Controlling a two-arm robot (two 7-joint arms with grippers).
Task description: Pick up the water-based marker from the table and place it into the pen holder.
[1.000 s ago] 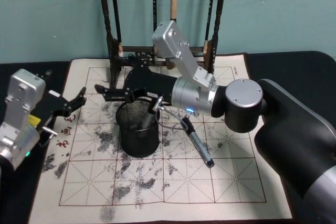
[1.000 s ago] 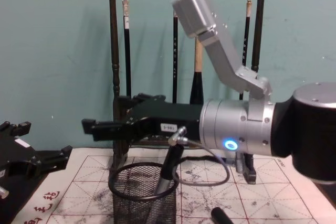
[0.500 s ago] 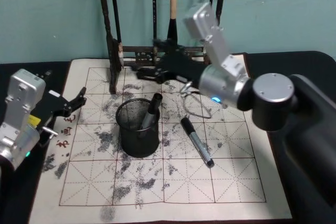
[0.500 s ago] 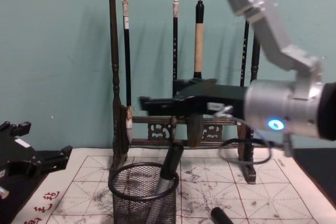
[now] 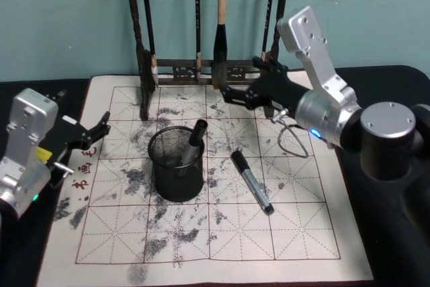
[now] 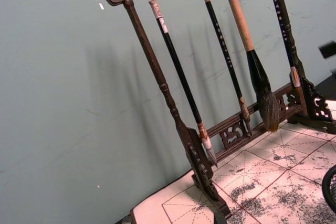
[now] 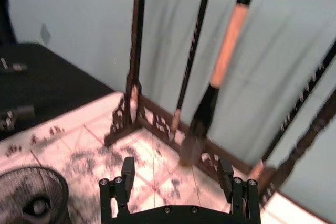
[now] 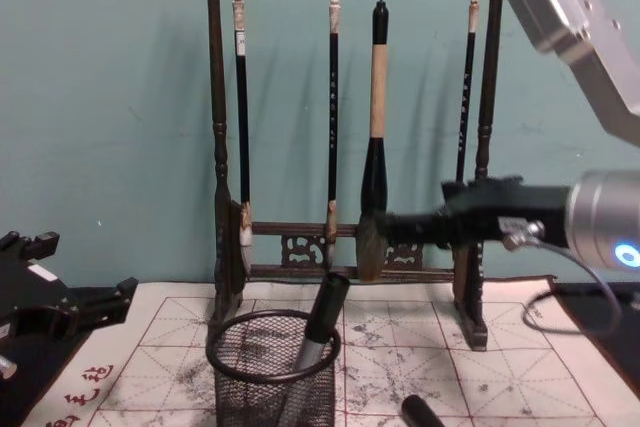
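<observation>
Two markers on show here, and one of them is done. Closest to the robot is the ink-smudged grid mat (image 5: 269,240) spread over the dark surface (image 5: 366,75). The black mesh pen holder (image 5: 176,183) stands upright on the mat, a bit left of its middle.

The marker (image 5: 193,140) sits inside the holder. It leans toward the holder's right rim with its dark top poking out above it. From the chest camera it's the same story: marker (image 8: 322,322) tilted in the holder (image 8: 250,397), top end just over the rim.

Just right of the holder, not touching it, a second marker (image 5: 252,183) lies flat on the mat, angled away from the holder. Its end peeks in at the bottom of the chest view (image 8: 420,412).

Off to the holder's left, by the mat's edge, the left claw (image 5: 91,134) is parked with its fingers apart and nothing in them. It also shows low on the left side of the chest view (image 8: 90,305).

Beyond the holder and to its right, the right claw (image 5: 232,92) hangs in the air near the foot of the brush rack (image 5: 195,68). Its wrist camera shows the two fingers spread wide with nothing between them (image 7: 176,174), and the holder (image 7: 58,182) down in the corner.

Farthest back is the wooden rack (image 8: 215,147) with four brushes hanging, the fat one (image 8: 377,147) roughly in the middle. The left wrist camera looks at that rack (image 6: 160,77) too.
</observation>
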